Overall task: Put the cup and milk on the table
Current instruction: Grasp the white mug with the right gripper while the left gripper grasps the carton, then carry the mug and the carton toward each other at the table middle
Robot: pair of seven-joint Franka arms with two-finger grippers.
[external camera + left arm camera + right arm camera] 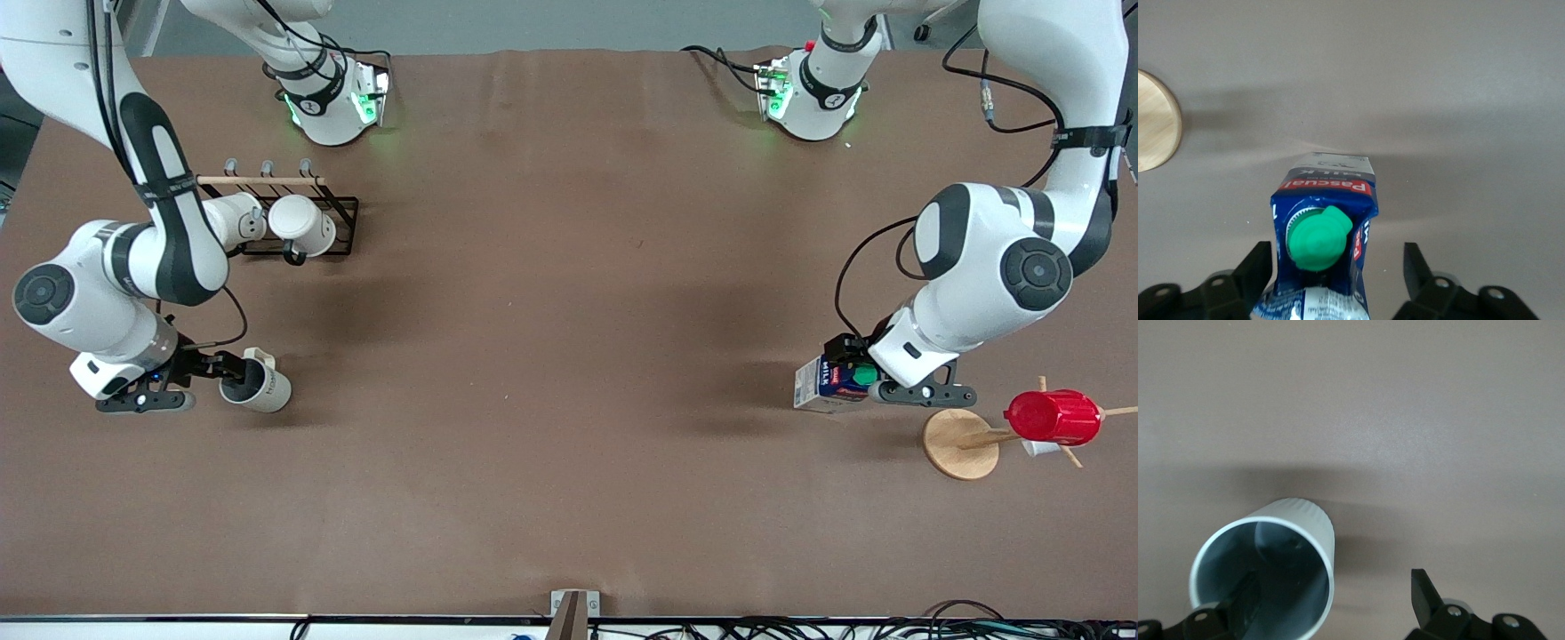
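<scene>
The cream-white cup [258, 384] with a dark grey inside rests on the brown table [569, 373] near the right arm's end. My right gripper [233, 372] is open at its rim. In the right wrist view, one finger is inside the cup [1271, 573] and the other is well clear outside, with the right gripper [1335, 590] straddling the wall. The blue and white milk carton [829, 382] with a green cap stands on the table near the left arm's end. My left gripper [861, 375] is open around its top. In the left wrist view, the left gripper [1338, 260] flanks the carton [1328, 200], with a gap at one finger.
A black wire rack [342, 222] with two white mugs [302, 227] stands farther from the front camera than the cup. A wooden mug tree with a round base [958, 444] holds a red cup [1053, 416] beside the milk; the base also shows in the left wrist view [1155, 120].
</scene>
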